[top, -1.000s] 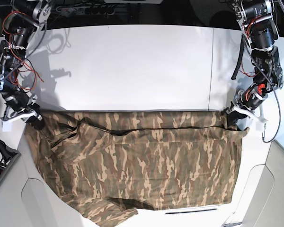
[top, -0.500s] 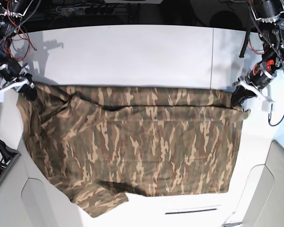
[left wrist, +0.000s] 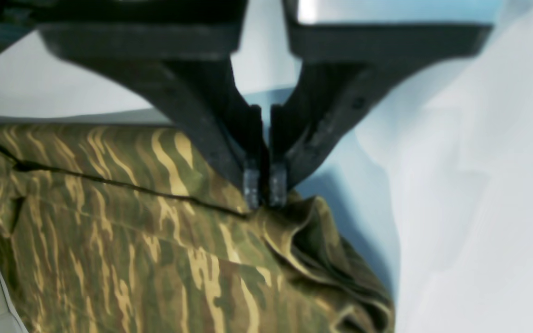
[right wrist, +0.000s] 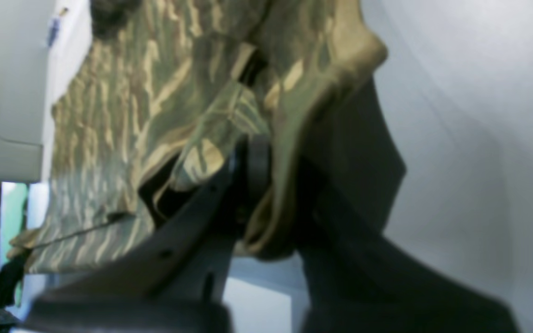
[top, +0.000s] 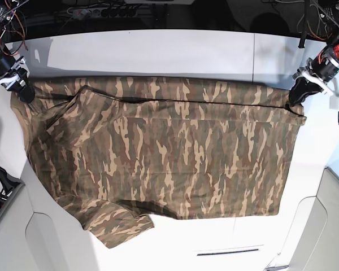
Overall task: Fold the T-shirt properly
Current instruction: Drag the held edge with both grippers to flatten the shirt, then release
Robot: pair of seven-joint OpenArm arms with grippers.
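- The left gripper [left wrist: 265, 196] is pinching a corner of the T-shirt [left wrist: 123, 240]; in its wrist view the two dark fingers [left wrist: 252, 178] are pressing together with cloth bunching right below their tips.
- In the base view that same gripper [top: 296, 96] is sitting at the shirt's far corner on the view's right side, gripping the cloth edge there.
- The right gripper [right wrist: 266, 203] is clamping a thick fold of the T-shirt [right wrist: 123, 106]; in its wrist view, which is blurred, the cloth is wedging between the dark fingers [right wrist: 192, 249] and draping over them.
- In the base view the right gripper [top: 24, 90] is holding the far corner on the view's left side.
- The T-shirt [top: 164, 152] is lying spread across the white table [top: 158, 53], its far edge stretching nearly straight between the two grippers.
- A sleeve [top: 121, 228] is sticking out at the near left, lying flat on the table.
- A long crease is running through the cloth just below the far edge, from the left shoulder area toward the right corner.
- The shirt's near edge is resting close to the table's front.
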